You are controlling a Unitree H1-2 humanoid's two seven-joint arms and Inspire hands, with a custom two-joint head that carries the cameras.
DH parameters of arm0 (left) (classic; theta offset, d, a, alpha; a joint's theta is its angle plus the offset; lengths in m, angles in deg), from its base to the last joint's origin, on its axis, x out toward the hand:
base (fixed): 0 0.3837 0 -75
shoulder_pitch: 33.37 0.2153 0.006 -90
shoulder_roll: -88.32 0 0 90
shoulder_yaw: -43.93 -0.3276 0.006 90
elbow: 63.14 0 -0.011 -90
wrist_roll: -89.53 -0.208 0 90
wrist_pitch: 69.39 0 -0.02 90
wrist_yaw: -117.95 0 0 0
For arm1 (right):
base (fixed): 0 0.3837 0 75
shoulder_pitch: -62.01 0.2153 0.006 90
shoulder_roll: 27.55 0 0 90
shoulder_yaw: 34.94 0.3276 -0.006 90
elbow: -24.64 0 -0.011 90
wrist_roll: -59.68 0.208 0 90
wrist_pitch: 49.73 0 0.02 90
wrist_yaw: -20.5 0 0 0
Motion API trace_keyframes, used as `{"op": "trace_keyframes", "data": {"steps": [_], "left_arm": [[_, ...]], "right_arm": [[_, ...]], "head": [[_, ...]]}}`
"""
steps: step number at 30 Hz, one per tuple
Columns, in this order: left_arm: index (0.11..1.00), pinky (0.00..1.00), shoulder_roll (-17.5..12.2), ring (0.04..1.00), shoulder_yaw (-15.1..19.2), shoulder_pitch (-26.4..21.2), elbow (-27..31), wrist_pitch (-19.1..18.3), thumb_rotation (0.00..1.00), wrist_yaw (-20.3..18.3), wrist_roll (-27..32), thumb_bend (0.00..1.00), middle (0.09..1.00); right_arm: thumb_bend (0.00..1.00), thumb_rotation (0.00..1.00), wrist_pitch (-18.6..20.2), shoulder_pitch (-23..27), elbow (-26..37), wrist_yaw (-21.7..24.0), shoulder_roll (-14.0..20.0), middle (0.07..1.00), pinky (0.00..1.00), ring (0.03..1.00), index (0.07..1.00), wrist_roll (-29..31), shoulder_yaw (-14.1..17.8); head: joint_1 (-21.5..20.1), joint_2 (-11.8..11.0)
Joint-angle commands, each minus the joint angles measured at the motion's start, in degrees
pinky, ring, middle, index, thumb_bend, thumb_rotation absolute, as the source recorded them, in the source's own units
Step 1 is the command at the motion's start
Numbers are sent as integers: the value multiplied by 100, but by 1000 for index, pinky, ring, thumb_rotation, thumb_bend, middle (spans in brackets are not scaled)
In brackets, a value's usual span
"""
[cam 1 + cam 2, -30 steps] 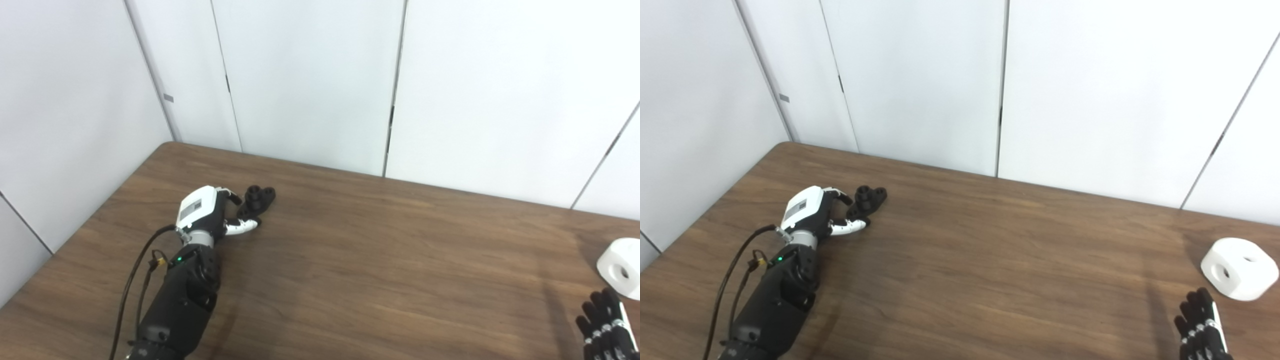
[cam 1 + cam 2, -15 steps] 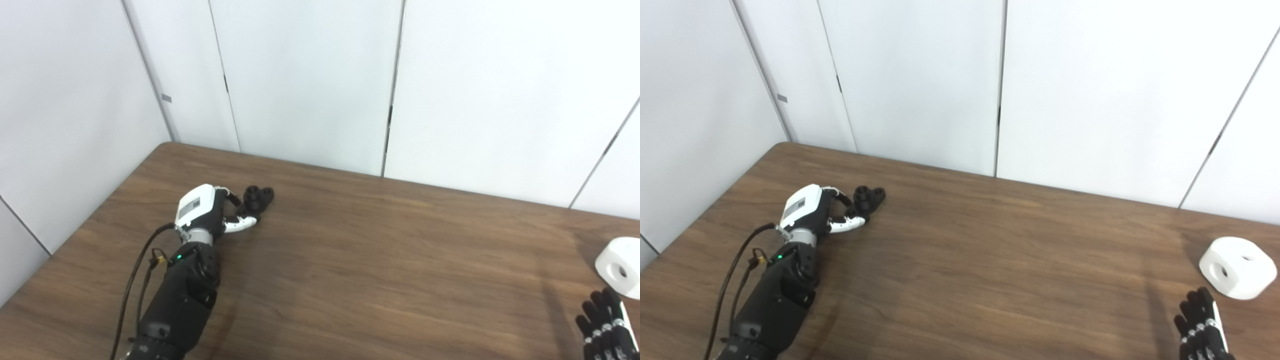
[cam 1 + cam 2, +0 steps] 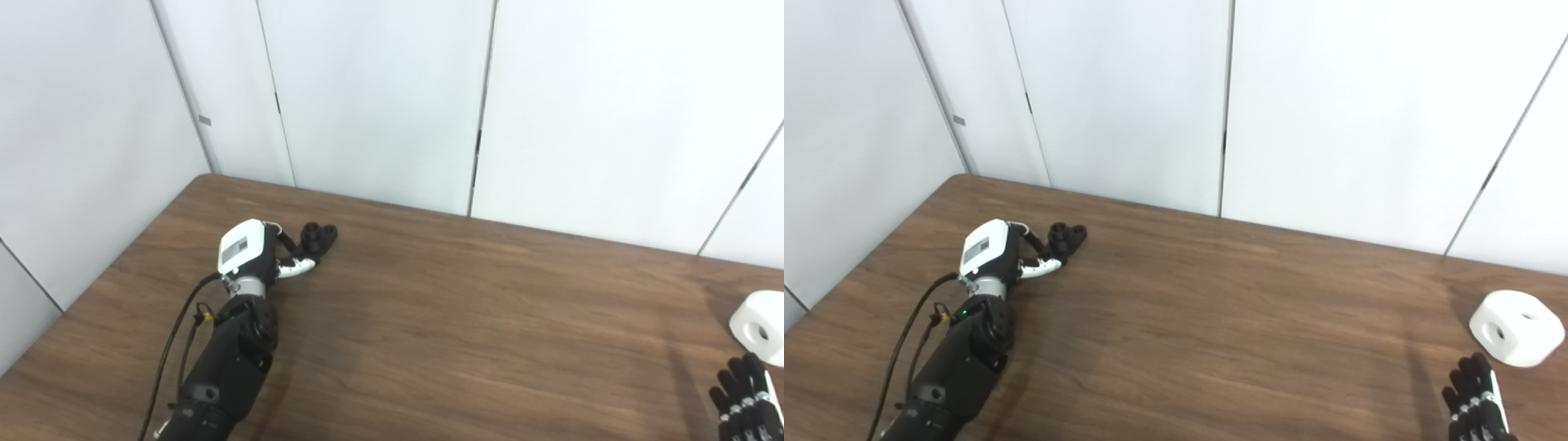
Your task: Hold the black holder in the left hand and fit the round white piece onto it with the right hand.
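The small black holder (image 3: 318, 235) lies on the table's far left part. My left hand (image 3: 254, 252) reaches it from the near side, fingers curled over its left end and the white-tipped thumb under it, so the hand is shut on the holder. Whether the holder is off the wood cannot be told. The round white piece (image 3: 1516, 328), with holes in its top and side, sits near the right edge of the table. My right hand (image 3: 1476, 401) is at the bottom right, just in front of the piece, open with fingers straight, not touching it.
A brown wooden table (image 3: 465, 318) carries both objects. White wall panels stand right behind its far edge and along its left side. A black cable (image 3: 174, 334) loops beside my left forearm.
My left hand has moved a little away from me, and the black holder has shifted with it. The right hand has hardly moved.
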Motion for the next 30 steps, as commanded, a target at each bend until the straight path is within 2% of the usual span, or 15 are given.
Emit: {"op": "trace_keyframes", "data": {"steps": [1,7,13,19,24,27,30], "left_arm": [[483,812,-48,827,-41,-189,-159,46,45,216,24,522,738],[484,772,-85,815,-139,-212,-215,99,42,286,186,519,728],[484,719,-21,800,-26,-172,-169,214,41,428,466,519,725],[484,691,59,802,72,-52,183,178,41,255,785,519,738],[483,702,73,787,-12,284,1198,-311,41,-228,825,519,731],[483,727,52,800,-47,548,1826,-457,42,-677,799,519,738],[484,743,156,821,28,786,2342,-484,42,-1192,639,518,751]], "right_arm": [[692,1000,-145,-731,31,70,93,1000,1000,1000,1000,115,-4],[709,1000,-126,-739,80,45,85,1000,1000,1000,1000,103,34],[711,1000,-164,-735,74,73,86,1000,1000,1000,1000,104,25],[707,1000,-101,-717,123,53,78,1000,1000,1000,1000,61,1],[685,1000,-51,-695,179,42,25,1000,1000,1000,1000,105,-32],[643,1000,-60,-678,175,49,9,1000,1000,1000,1000,95,-64],[619,1000,-49,-673,198,32,-10,1000,1000,1000,1000,39,-99]], "head": [[-12,12],[-17,27],[-31,36],[-257,122],[-378,205],[-403,233],[-448,269]]}}
